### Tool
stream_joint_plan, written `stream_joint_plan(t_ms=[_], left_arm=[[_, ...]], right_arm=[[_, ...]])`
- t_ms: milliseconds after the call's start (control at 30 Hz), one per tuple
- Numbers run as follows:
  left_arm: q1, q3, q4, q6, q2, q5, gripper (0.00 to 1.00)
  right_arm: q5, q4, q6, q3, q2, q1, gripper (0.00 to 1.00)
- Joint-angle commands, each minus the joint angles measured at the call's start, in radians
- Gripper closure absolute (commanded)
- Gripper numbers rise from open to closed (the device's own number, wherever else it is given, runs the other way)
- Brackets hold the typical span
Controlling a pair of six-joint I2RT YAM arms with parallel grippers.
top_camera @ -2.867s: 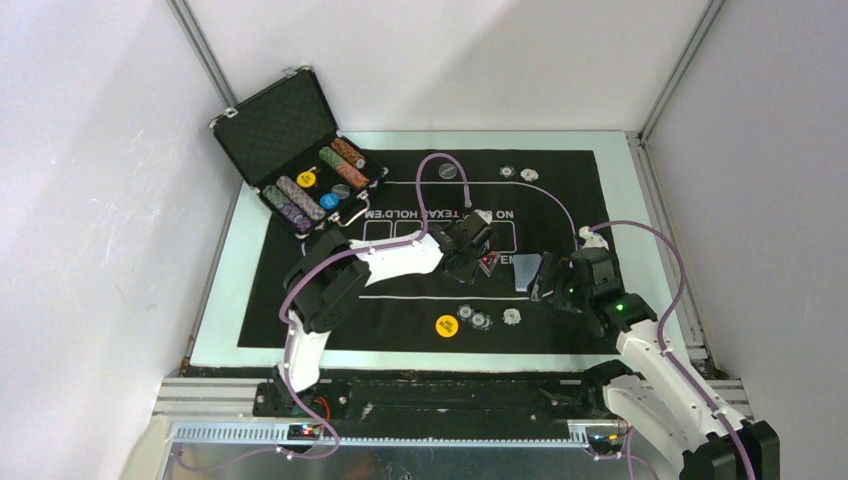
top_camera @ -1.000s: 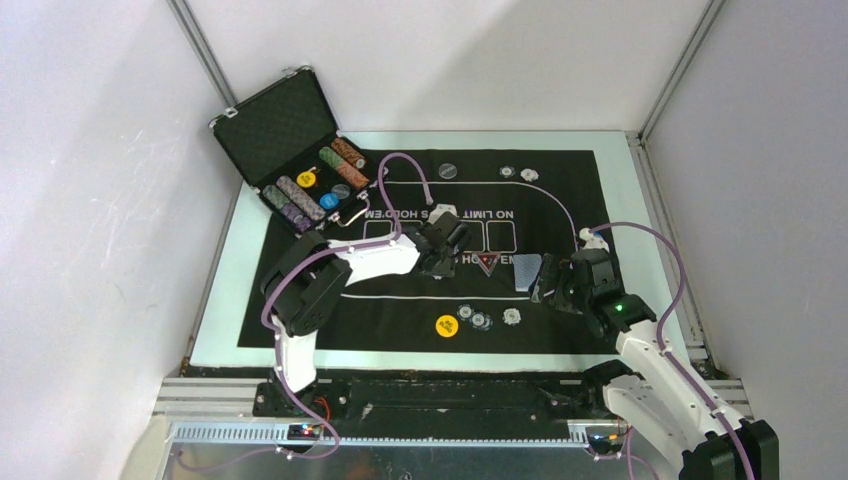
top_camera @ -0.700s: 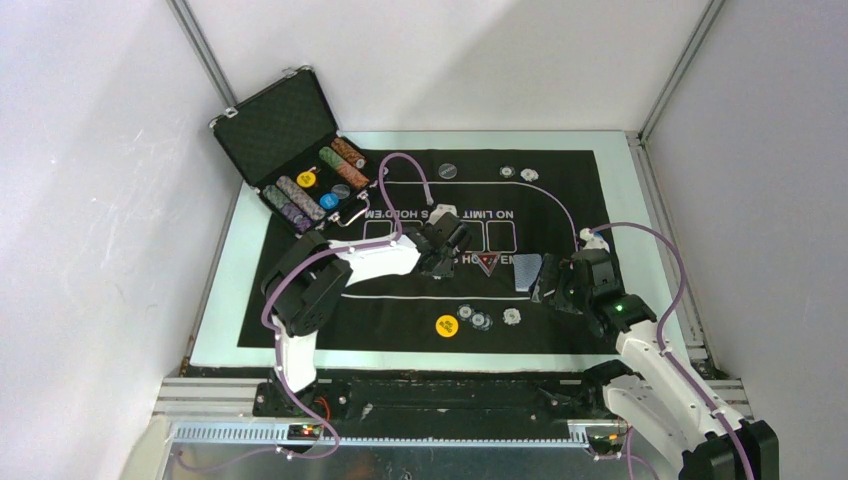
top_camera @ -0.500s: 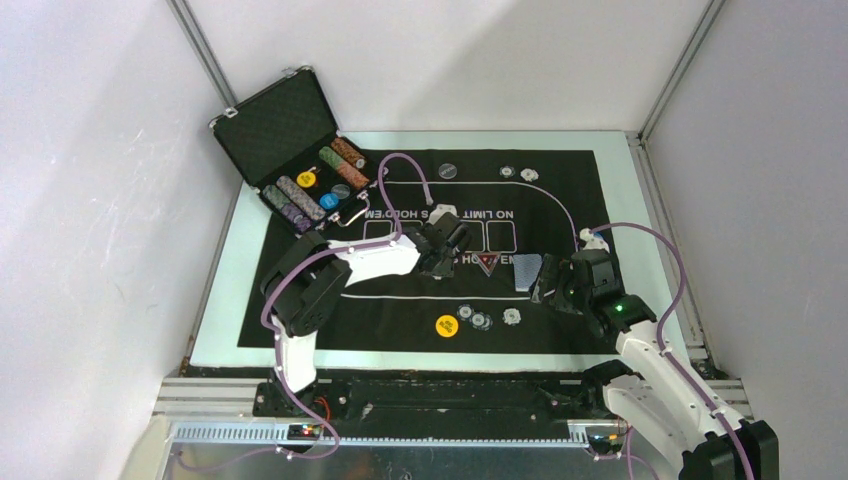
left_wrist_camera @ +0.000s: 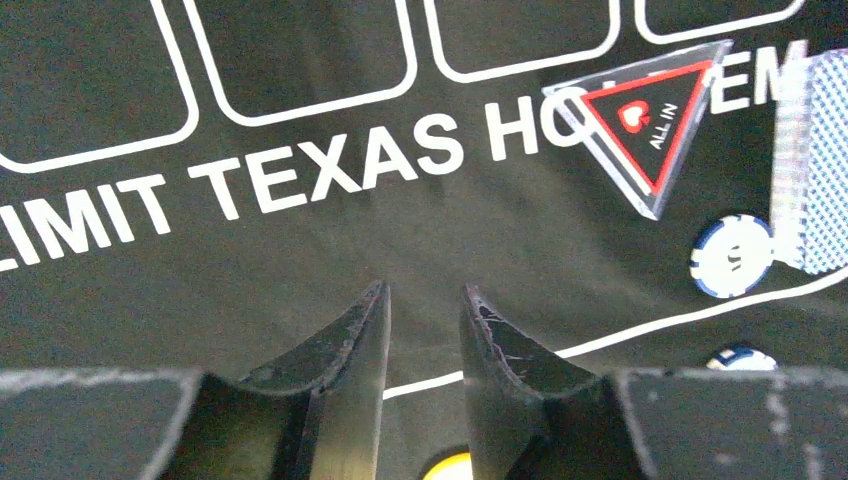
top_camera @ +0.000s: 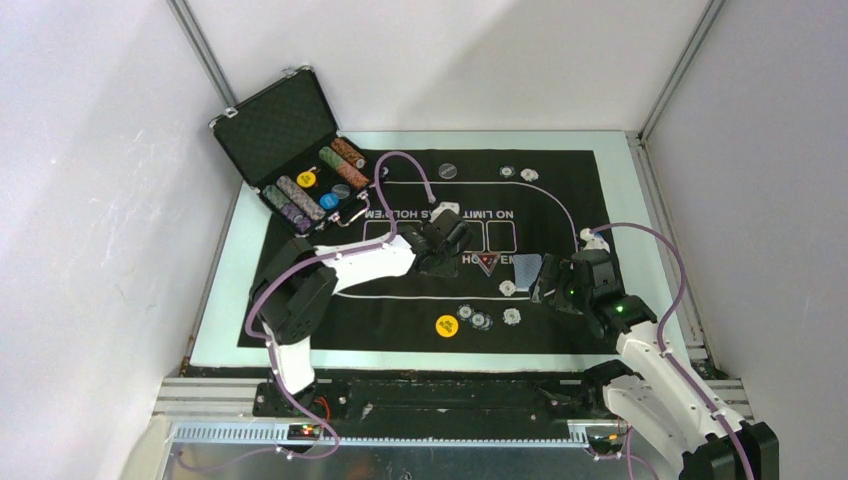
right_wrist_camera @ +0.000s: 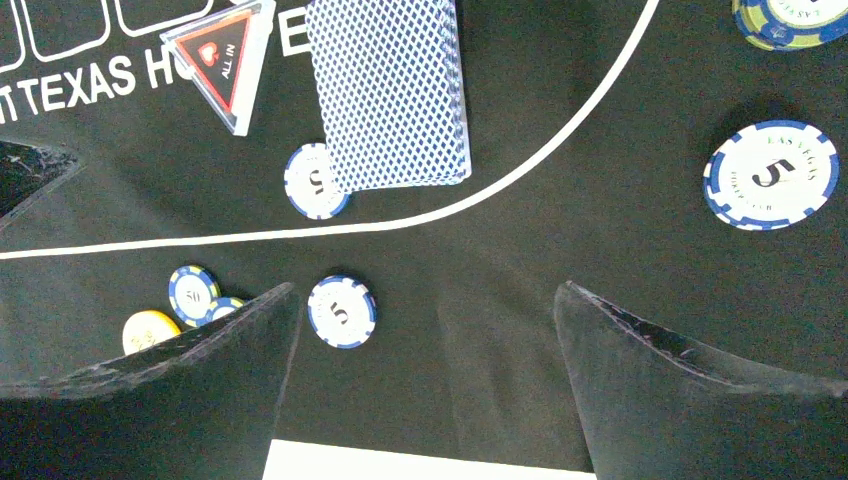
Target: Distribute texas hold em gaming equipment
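The blue-backed deck of playing cards [right_wrist_camera: 390, 90] lies on the black lettered mat [right_wrist_camera: 520, 260], long axis near-to-far, just left of the right end effector [right_wrist_camera: 425, 290], which gapes wide and empty. The left end effector [left_wrist_camera: 425, 292], narrowly parted and empty, hovers farther left; the right one is nearer.

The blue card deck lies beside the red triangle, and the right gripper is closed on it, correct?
Not quite. The right gripper stands wide open, clear of the card deck, which does lie beside the red triangle. The right wrist view shows it.
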Motion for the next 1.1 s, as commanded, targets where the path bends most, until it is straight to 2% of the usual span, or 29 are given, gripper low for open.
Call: stream_joint_plan(t_ms=[0,67,200,367,467,600,700,767,800,867,1067], left_arm=[[-0.025,0.011,0.007,-0.006,-0.061,0.017,0.63],[-0.038,0.022,0.0,-0.002,-0.056,0.019,0.62],[-0.052,0.049,-0.001,0.008,-0.037,0.034,0.47],[-0.063,0.065,0.044,0.018,-0.021,0.115,0.42],[-0.069,0.068,0.073,0.018,-0.019,0.153,0.32],[-0.087,0.095,0.135,0.052,0.004,0.188,0.24],[-0.107,0.123,0.166,0.184,0.043,0.246,0.22],[-0.13,0.114,0.21,0.377,0.05,0.303,0.18],[-0.143,0.094,0.236,0.489,0.049,0.321,0.13],[-0.149,0.083,0.252,0.597,0.047,0.35,0.07],[-0.149,0.217,0.188,0.681,0.164,0.335,0.06]], right_arm=[[0.028,0.025,0.006,0.001,-0.019,-0.005,0.0],[0.035,0.022,0.008,0.0,-0.024,-0.005,0.01],[0.033,0.019,0.009,0.0,-0.026,-0.007,0.0],[-0.043,0.058,-0.014,-0.002,0.002,-0.006,0.01],[-0.04,0.066,-0.018,-0.002,0.025,-0.006,0.01],[-0.01,0.055,-0.003,-0.002,0.011,-0.011,0.01],[-0.027,0.052,0.001,-0.004,-0.006,-0.028,0.01],[-0.045,0.054,-0.001,-0.007,-0.009,-0.039,0.01],[-0.047,0.055,-0.001,-0.009,-0.009,-0.048,0.01],[-0.075,0.058,-0.003,-0.013,-0.009,-0.058,0.01],[-0.11,0.062,-0.003,-0.021,-0.015,-0.076,0.01]])
